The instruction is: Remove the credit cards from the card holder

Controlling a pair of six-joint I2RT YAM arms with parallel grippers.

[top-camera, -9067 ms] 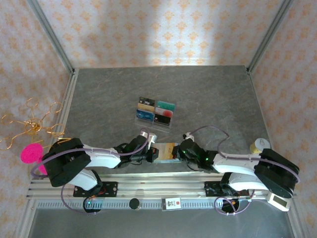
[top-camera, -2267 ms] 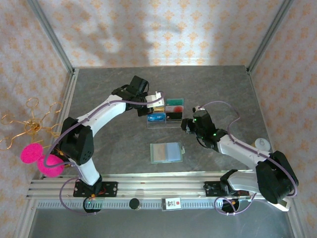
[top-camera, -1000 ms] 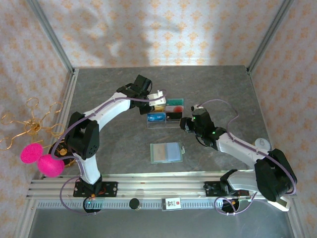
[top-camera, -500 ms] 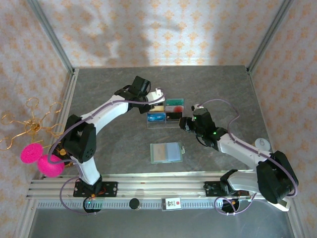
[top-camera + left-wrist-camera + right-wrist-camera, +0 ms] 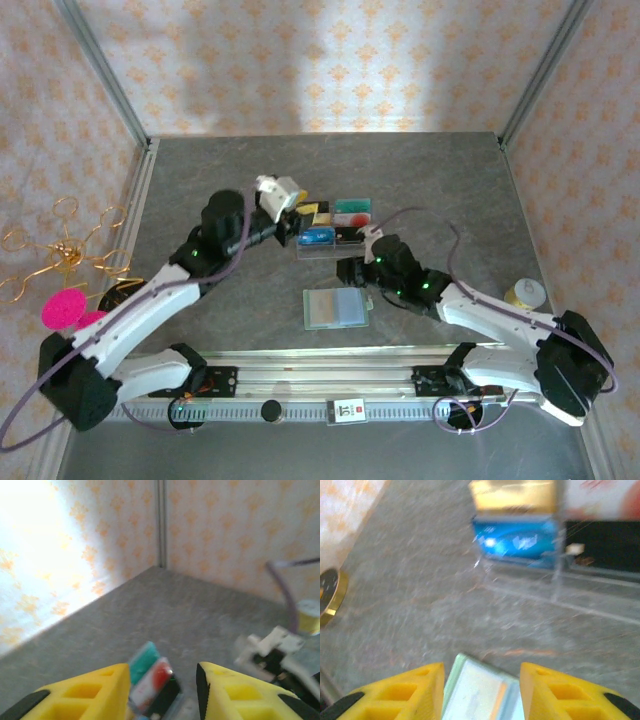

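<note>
**Operator:** Where's the card holder?

**Spotter:** The card holder (image 5: 337, 308) lies unfolded and flat on the table (image 5: 200, 180), near your edge and between the two arm bases. One half is beige and the other is a bluish clear pocket. From above I can't tell whether any credit cards are left in those pockets. In the right wrist view there's a warm-coloured strip along the pale face that might be a card edge.

**Operator:** And my claws?

**Spotter:** Your right gripper (image 5: 481, 669) hangs over the far edge of the holder. Its yellow fingers are partly spread and there's nothing between them. Your left gripper (image 5: 162, 667) is up by the clear tray (image 5: 325, 252), also partly spread and empty, with the tray's cards showing through the gap.

**Operator:** How do I take the next card cleanly?

**Spotter:** I'd do it with both arms. The holder is light and flat, so a pull with one claw would probably drag it along the table. Bring your left down and pin the beige half. Come in low with the right, almost parallel to the table, and nip only the exposed edge of a card at the pocket mouth. Pull along the line of the pocket, not upward. Keep away from the tray, because the blue card (image 5: 515, 537) lies just ahead of your right fingers.
</note>
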